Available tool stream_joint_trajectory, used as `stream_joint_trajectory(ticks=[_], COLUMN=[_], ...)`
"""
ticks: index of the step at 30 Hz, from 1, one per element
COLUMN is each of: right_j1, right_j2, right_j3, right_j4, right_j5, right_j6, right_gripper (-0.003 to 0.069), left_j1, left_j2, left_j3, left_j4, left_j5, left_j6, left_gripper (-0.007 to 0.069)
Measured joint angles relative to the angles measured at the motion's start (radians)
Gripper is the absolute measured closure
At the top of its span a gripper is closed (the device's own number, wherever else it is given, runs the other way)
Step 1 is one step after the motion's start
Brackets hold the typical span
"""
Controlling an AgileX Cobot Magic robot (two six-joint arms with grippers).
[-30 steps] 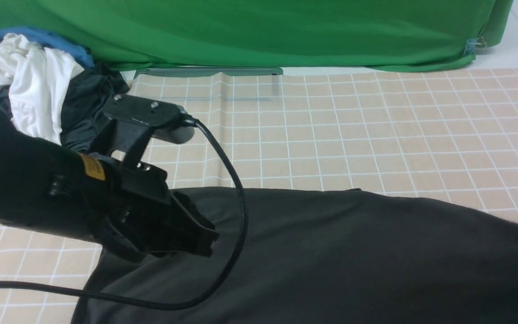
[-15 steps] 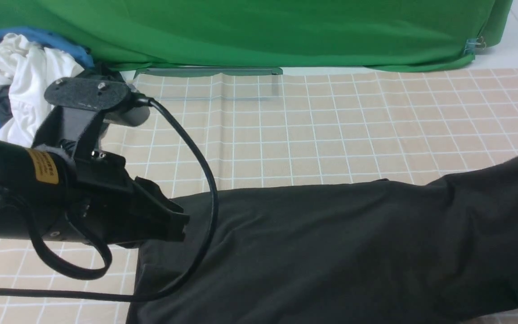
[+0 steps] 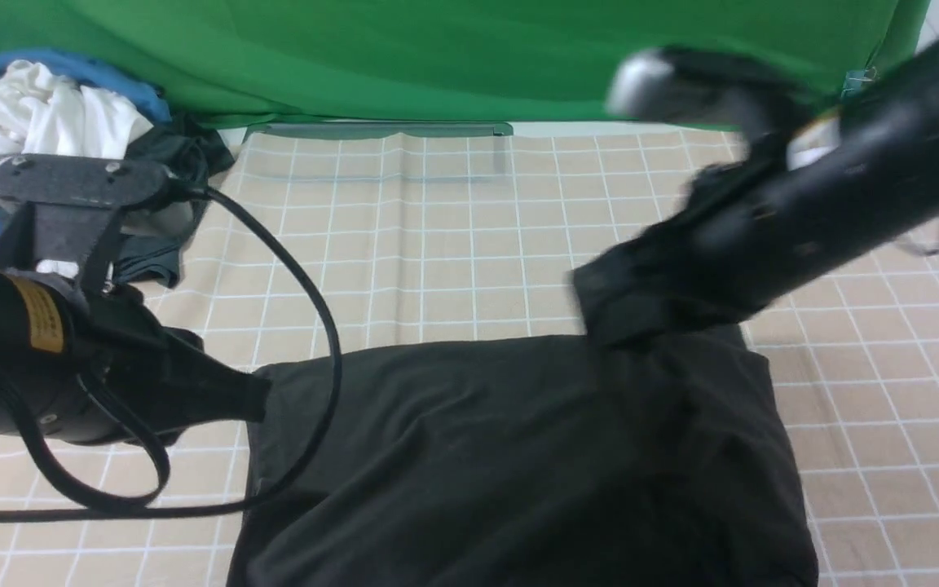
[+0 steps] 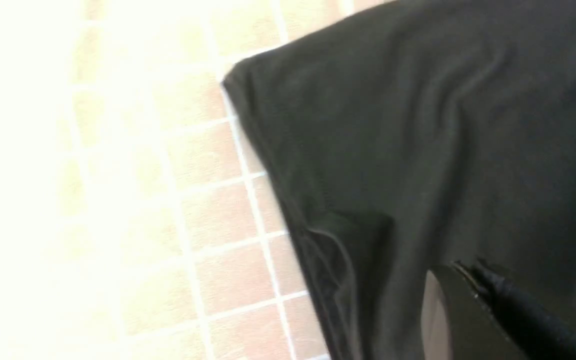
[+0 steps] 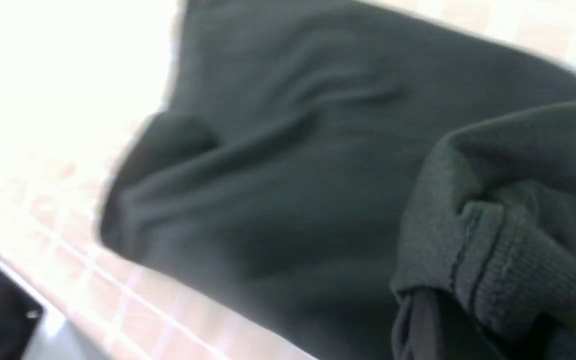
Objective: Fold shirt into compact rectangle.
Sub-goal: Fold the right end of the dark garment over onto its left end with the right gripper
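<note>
The black shirt [image 3: 510, 456] lies on the checked tablecloth, its right part lifted and doubled over toward the middle. My right gripper [image 3: 610, 314], blurred, is shut on a bunched piece of the shirt above its back edge. The right wrist view shows the ribbed collar [image 5: 513, 260] crumpled at the jaws, which the cloth hides. My left gripper [image 3: 251, 397] is shut and sits at the shirt's back left corner. In the left wrist view its closed fingertips [image 4: 455, 280] hang over the flat shirt [image 4: 418, 125] with no cloth seen between them.
A pile of white and blue clothes [image 3: 37, 122] with a smaller dark garment [image 3: 164, 155] sits at the back left. The green backdrop [image 3: 469, 57] closes the far side. The left arm's black cable [image 3: 315, 285] loops over the shirt's left edge.
The right arm swung in from the right, carrying the shirt's right part up and leftward over the rest. The left gripper drew back left to the shirt's corner, staying shut.
</note>
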Motion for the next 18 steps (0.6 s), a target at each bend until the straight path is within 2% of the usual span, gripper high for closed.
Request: stream_joint_trajectory(ticks=[8, 16, 18], right_j1=[0.197, 0.31, 0.336], right_j2=[0.268, 0.486, 0.535], right_j3=[-0.153, -0.347, -0.403], right_j4=[0.064, 0.079, 0.082], right_j5=[-0.108, -0.154, -0.159], right_j6=[0.018, 0.027, 0.034], right_gripper=[0.0535, 0.0533, 0.0502], left_j1=[0.141, 0.166, 0.166], left_j2=[-0.004, -0.015, -0.015], left_j3=[0.0, 0.0, 0.0], left_j4=[-0.016, -0.022, -0.024], left_j5=[0.035, 0.043, 0.043], left_j6=[0.029, 0.034, 0.035], left_gripper=[0.0606, 0.0606, 0.0606])
